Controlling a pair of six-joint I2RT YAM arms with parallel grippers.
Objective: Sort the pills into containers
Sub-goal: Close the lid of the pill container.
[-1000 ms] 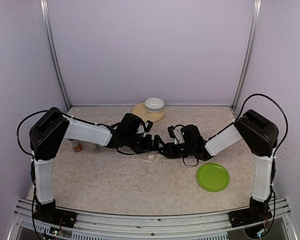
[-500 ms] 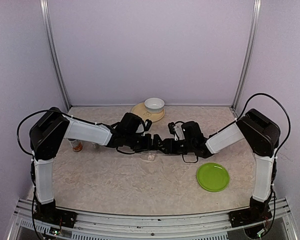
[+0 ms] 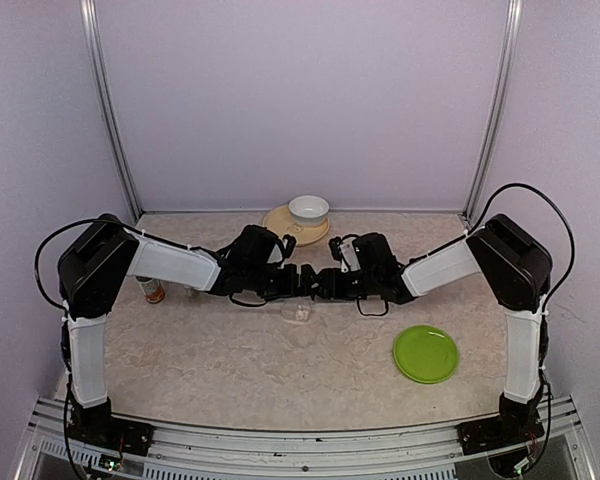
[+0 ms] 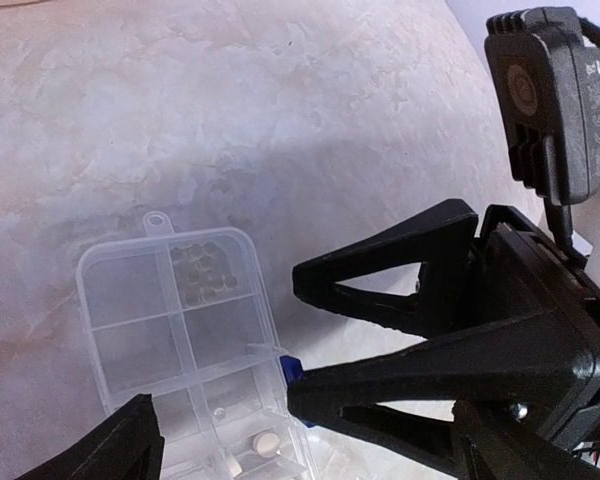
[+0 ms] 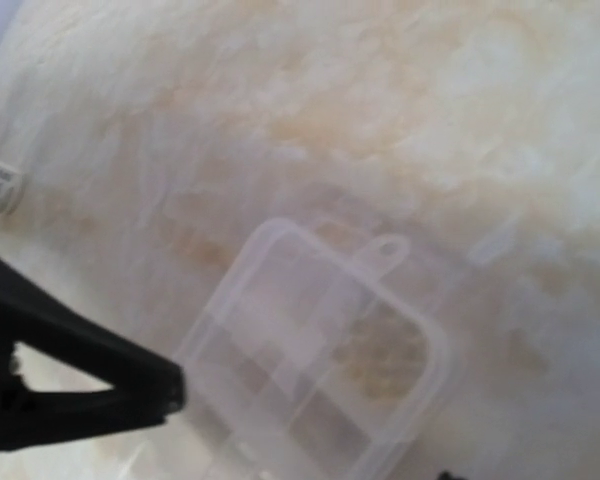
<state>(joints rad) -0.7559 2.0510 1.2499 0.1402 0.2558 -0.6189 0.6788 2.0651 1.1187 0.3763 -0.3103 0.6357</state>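
The containers are one clear compartmented pill box (image 3: 298, 313) lying flat on the marbled table. In the left wrist view the box (image 4: 130, 300) holds several greyish pills (image 4: 202, 272) in one far cell and a whitish round pill (image 4: 267, 443) in a near cell. My left gripper (image 3: 300, 281) hangs wide open over the box (image 4: 305, 425). My right gripper (image 3: 326, 285) is open just right of it; its lower finger (image 4: 400, 375) has a small blue piece (image 4: 292, 370) at its tip by the box edge. The right wrist view is blurred, with the right gripper (image 5: 310, 430) over the box (image 5: 280, 300).
A white bowl (image 3: 308, 209) sits on a tan plate (image 3: 278, 224) at the back. A green plate (image 3: 425, 353) lies front right. A small orange-brown bottle (image 3: 153, 291) stands by the left arm. The two grippers are almost touching.
The right gripper has opened from nearly shut and slid back and left toward the left gripper. The left gripper stayed wide open, shifting slightly back.
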